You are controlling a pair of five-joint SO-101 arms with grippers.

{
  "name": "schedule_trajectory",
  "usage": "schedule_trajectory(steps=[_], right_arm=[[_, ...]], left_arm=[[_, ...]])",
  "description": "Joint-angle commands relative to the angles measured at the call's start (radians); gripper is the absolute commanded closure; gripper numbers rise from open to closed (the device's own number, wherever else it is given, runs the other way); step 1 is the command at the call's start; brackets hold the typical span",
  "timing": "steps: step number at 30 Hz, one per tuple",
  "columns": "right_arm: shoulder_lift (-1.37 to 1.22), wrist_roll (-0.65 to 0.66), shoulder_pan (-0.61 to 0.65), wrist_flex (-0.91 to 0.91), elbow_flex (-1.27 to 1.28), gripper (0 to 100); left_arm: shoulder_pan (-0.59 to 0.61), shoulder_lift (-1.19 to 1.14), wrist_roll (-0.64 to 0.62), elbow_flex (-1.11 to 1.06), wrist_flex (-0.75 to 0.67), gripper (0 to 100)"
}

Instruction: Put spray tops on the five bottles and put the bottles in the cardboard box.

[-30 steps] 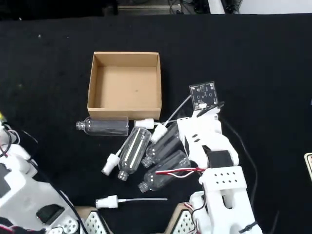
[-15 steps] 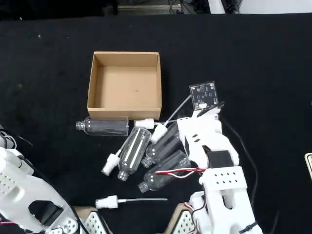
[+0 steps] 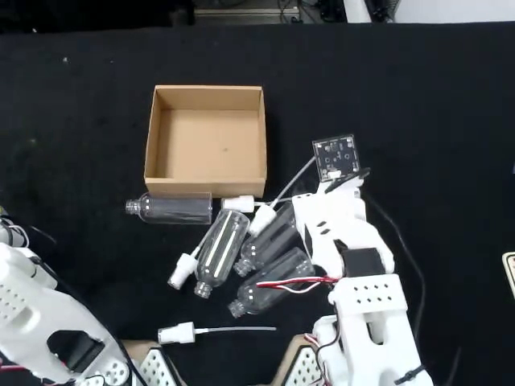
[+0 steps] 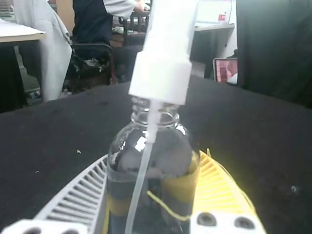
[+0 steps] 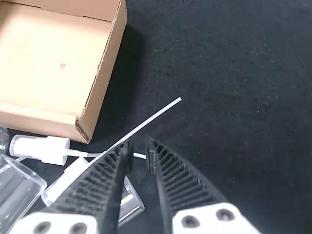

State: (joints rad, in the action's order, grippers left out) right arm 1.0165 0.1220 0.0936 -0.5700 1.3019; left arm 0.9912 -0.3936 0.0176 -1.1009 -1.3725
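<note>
A: What does it all sit on?

B: A black cloth (image 3: 434, 96) covers the table, with cables past its far edge. Beyond the table, the left wrist view takes in a room with a pale desk (image 4: 17, 30) and a dark chair (image 4: 92, 58).

A: Where's the cardboard box?

B: The cardboard box (image 3: 150, 137) stands open-topped left of the middle. A first bottle (image 3: 170, 207) lies uncapped along its near wall. Three more fan out just beside the right arm (image 3: 358, 265): the left bottle (image 3: 219, 249), the middle bottle (image 3: 269, 235) and the near bottle (image 3: 269, 291).

A: And the spray tops?

B: A corner spray top (image 3: 239, 203) lies by the box's near corner, a second spray top (image 3: 183, 270) beside the left bottle, and a long-tubed spray top (image 3: 179, 332) near the front edge.

A: The grippers?

B: The left gripper (image 4: 153, 161) clamps a held bottle (image 4: 161, 146) between a white finger and a yellow one. A held spray top (image 4: 163, 63) sits over its neck, threads showing beneath. The right gripper (image 5: 139, 143) is low over the cloth with its black fingers a narrow gap apart and nothing between them. A thin tube (image 5: 161, 111) crosses at one fingertip.

A: What differs?

B: Over the last second the left arm (image 3: 32, 322) has swung into a new pose at the near left corner, and it barely shifts in the last half second. The right arm, the box and the loose bottles lie as before.
</note>
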Motion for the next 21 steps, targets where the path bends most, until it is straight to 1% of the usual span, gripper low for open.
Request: schedule_trajectory(steps=[1,16,18,21], right_arm=[[0.001,0.009,-0.009,0.031,-0.004,97.3],[0.001,0.009,-0.009,0.031,-0.004,97.4],[0.001,0.009,-0.009,0.031,-0.004,97.5],[0.001,0.009,-0.009,0.031,-0.004,97.5]], left_arm=[[0.008,0.008,-0.011,-0.022,-0.026,97],[0.010,0.008,-0.003,-0.039,-0.028,96],[0.010,0.008,-0.005,-0.061,-0.028,91],[0.010,0.008,-0.011,-0.073,-0.028,81]])
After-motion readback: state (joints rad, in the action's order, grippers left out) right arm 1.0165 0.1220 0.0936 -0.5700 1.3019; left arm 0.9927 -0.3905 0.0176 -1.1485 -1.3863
